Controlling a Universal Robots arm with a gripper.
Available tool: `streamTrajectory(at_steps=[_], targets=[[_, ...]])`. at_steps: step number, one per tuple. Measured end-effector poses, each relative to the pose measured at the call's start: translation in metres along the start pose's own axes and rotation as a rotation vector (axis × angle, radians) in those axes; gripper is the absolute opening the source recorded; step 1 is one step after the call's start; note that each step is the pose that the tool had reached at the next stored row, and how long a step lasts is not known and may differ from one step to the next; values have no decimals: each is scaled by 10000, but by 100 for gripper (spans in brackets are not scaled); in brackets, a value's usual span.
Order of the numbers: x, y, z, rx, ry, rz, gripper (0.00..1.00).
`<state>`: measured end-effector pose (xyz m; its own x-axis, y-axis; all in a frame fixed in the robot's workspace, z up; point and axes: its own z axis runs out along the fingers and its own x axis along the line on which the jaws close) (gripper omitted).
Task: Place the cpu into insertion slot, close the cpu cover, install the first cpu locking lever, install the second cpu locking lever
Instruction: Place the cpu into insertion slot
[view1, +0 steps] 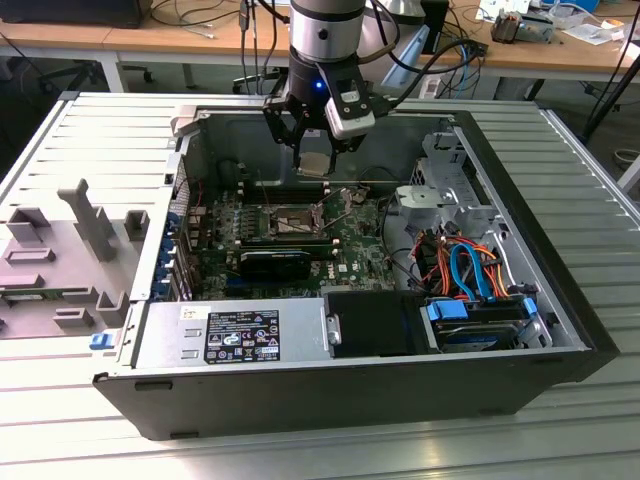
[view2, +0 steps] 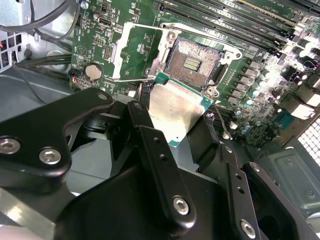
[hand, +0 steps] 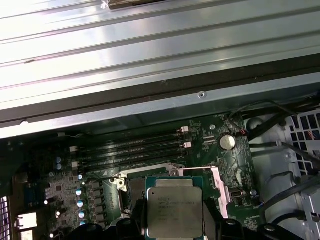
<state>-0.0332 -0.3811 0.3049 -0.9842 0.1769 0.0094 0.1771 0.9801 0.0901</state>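
Note:
My gripper (view1: 316, 158) hangs inside the open computer case, above the back of the green motherboard, and is shut on the cpu (view1: 316, 164). In the second wrist view the cpu (view2: 175, 107) is a silvery square chip with a green edge, held tilted between the black fingers (view2: 150, 145). Just beyond it lies the insertion slot (view2: 192, 60), open with its dark centre bare. The cpu cover (view2: 117, 50) is flipped open beside the slot. In the first wrist view the cpu (hand: 174, 207) hides most of the insertion slot (hand: 131, 192). On the board, the insertion slot (view1: 285, 222) lies in front of the gripper.
Long memory slots (hand: 130, 150) run behind the socket. A black card (view1: 275, 262) lies in front of it. The power supply (view1: 230, 335) fills the case front, with a drive bay and coloured cables (view1: 475, 280) at the exterior view's right. Grey fixtures (view1: 80, 240) stand outside.

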Motion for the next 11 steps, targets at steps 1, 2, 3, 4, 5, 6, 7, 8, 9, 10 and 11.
streamTrajectory(at_steps=[1, 2, 3, 4, 5, 6, 7, 8, 9, 10, 11], targets=[[0, 0, 0, 0, -1, 17, 54], [0, 0, 0, -1, -3, 30, 54], [0, 0, 0, 0, -4, 37, 54], [0, 0, 0, -1, -4, 45, 54], [0, 0, 0, -1, -5, 56, 54], [0, 0, 0, -1, -6, 63, 54], [0, 0, 0, -1, -7, 70, 54], [0, 0, 0, -1, -7, 77, 54], [0, 0, 1, -1, -8, 85, 54], [0, -1, 1, -1, -9, 93, 54], [0, -1, 1, -1, -9, 103, 54]])
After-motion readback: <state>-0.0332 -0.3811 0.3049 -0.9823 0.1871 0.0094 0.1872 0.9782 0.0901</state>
